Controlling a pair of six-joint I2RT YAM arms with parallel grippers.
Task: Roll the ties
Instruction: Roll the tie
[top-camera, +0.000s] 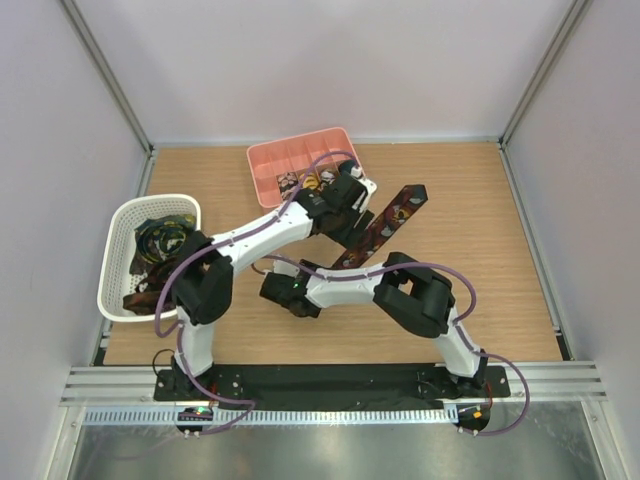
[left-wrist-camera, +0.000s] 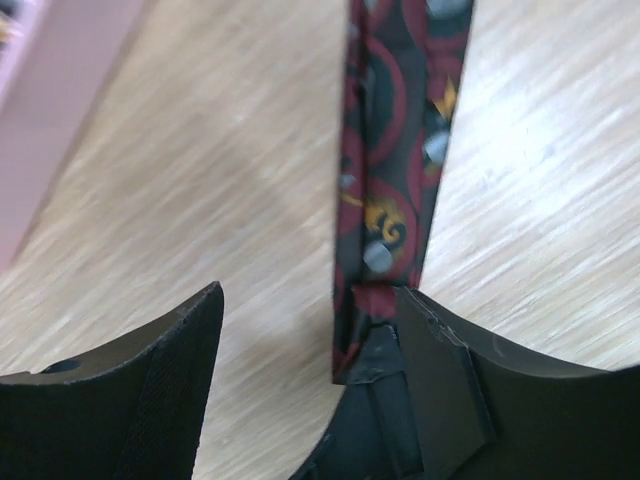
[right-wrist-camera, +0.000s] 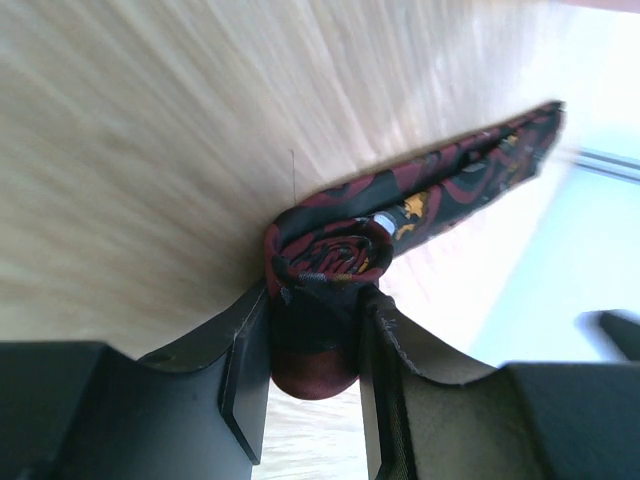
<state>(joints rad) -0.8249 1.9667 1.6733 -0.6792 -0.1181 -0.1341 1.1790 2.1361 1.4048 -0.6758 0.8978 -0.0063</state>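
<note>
Top view, tie (top-camera: 397, 212): long narrow strip, dark with a red print, flat on the wood-grain table (top-camera: 500, 250); slants from a broad end right of centre down toward the arms; lower stretch hidden under the right arm.
Top view, left gripper (top-camera: 352, 228): over the tie's mid-length; fingers too dark and small to tell apart here.
Top view, right gripper (top-camera: 288, 295): low at the table, left of centre; fingertips covered by its own wrist.
Top view, pink divided tray (top-camera: 300, 155): plastic, at the far edge; small coils (top-camera: 290, 183) inside, partly masked by the left arm, prints unreadable.
Top view, white mesh basket (top-camera: 118, 225): far left; loose dark ties (top-camera: 160, 240) heaped inside.
Left wrist view, jaws: wide apart, matte black, finely textured; tie strip running lengthwise between them, close against the finger (left-wrist-camera: 440, 370) at the picture's right, clear of the other; contact uncertain; far end cut off by the frame.
Right wrist view, jaws: clamped on the tie's rolled end (right-wrist-camera: 325, 250), a tight spiral with a woven sheen and a maroon underside; unrolled length leading away across the table; background washed out and blurred.
</note>
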